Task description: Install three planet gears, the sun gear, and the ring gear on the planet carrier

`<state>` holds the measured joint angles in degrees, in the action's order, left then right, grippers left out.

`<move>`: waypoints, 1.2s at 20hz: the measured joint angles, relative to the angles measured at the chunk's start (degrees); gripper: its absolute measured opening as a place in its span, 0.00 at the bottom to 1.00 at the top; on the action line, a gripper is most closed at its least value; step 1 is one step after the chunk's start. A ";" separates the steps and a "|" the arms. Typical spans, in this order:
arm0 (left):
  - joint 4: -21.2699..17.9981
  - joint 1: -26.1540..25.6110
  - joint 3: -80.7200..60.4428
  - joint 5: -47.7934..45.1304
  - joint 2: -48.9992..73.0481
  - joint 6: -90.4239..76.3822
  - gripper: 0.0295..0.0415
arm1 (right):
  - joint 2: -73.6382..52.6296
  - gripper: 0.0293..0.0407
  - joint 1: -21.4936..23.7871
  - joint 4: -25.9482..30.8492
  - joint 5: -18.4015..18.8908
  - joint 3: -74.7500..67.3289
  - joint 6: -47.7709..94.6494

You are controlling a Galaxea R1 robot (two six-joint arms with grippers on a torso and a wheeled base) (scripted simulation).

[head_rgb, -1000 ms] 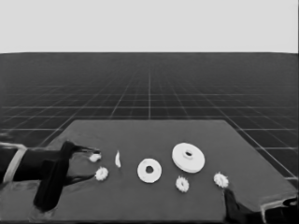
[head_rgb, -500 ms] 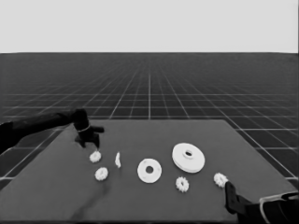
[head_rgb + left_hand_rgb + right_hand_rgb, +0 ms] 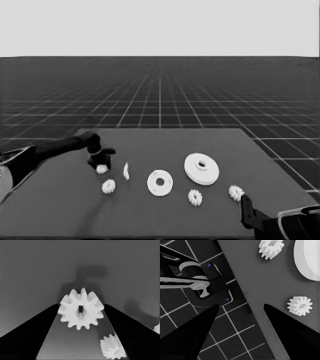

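The left claw (image 3: 101,162) reaches in over the counter's (image 3: 60,200) left part and stands right over 1 planet gear (image 3: 102,169). In the left wrist view that gear (image 3: 81,309) sits between the 2 spread fingers (image 3: 30,337), its knobbly teeth close to both tips; whether they touch it I cannot tell. It is white, with a small slotted hole in its middle.

A second planet gear (image 3: 108,186) lies just nearer the robot than the claw, apart from the first. A thin white piece (image 3: 126,171) stands just to the claw's right. Farther right lies the planet carrier (image 3: 160,183), a flat white washer with a wide round hole, and beyond it the ring gear (image 3: 201,169), the larger thick disc with a raised middle and small centre hole, well apart from the claw.

The right claw (image 3: 246,212) waits at the counter's near right corner, fingers (image 3: 292,335) spread and holding nothing. 2 more planet gears lie near it: 1 (image 3: 236,192) just beside it, another (image 3: 195,197) to its left.
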<state>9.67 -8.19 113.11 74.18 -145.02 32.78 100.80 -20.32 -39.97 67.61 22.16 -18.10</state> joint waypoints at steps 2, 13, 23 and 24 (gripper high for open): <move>-0.01 -0.02 0.14 -0.05 -0.05 -0.06 0.74 | 0.00 0.81 0.00 0.00 0.00 0.00 0.00; -1.29 3.20 -5.63 3.67 2.67 2.46 0.14 | 0.00 0.81 0.00 0.00 0.00 0.00 0.00; -2.03 9.73 -21.10 10.53 1.26 24.37 0.14 | 0.00 0.81 0.00 0.00 0.00 0.00 0.00; -1.24 9.58 -23.17 11.96 -9.29 34.07 0.14 | 0.00 0.81 0.00 0.00 0.00 0.00 0.00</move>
<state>8.43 1.39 89.94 86.15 -154.31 66.85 100.80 -20.32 -39.97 67.61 22.16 -18.10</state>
